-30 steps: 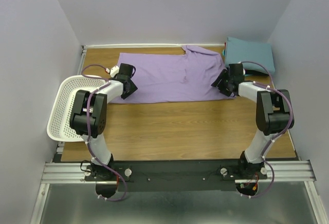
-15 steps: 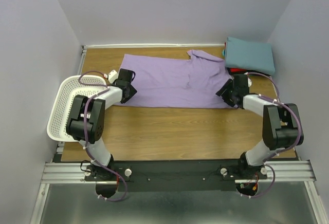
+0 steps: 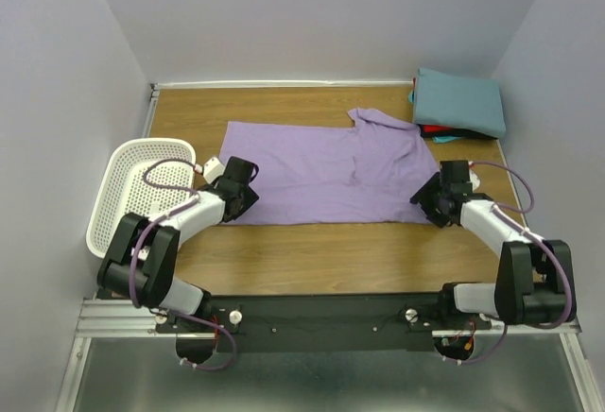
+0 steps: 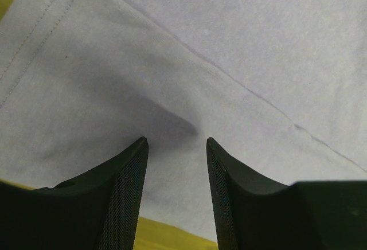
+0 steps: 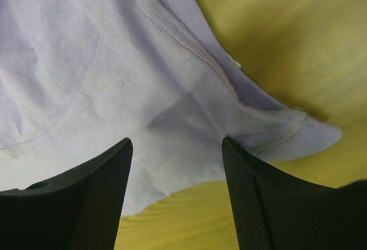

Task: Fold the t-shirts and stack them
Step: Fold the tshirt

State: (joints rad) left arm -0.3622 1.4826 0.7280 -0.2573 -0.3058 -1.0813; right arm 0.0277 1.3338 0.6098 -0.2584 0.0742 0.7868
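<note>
Lavender t-shirt [image 3: 326, 171] spread lengthwise left to right; left gripper [image 3: 248, 202] at near hem corner, right gripper [image 3: 427, 200] at near collar corner, both parted, pressing cloth.

L arm [image 3: 189, 214], R arm [image 3: 487, 221] dragged lavender shirt [image 3: 321, 171] nearer.

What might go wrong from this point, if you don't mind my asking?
1. In the wrist views both the left gripper and right gripper show fingers apart on the near corners of the lavender shirt, so a corner may slip.
2. Its far corner lies bunched near the teal shirt; folding now may trap that wrinkle.
</note>
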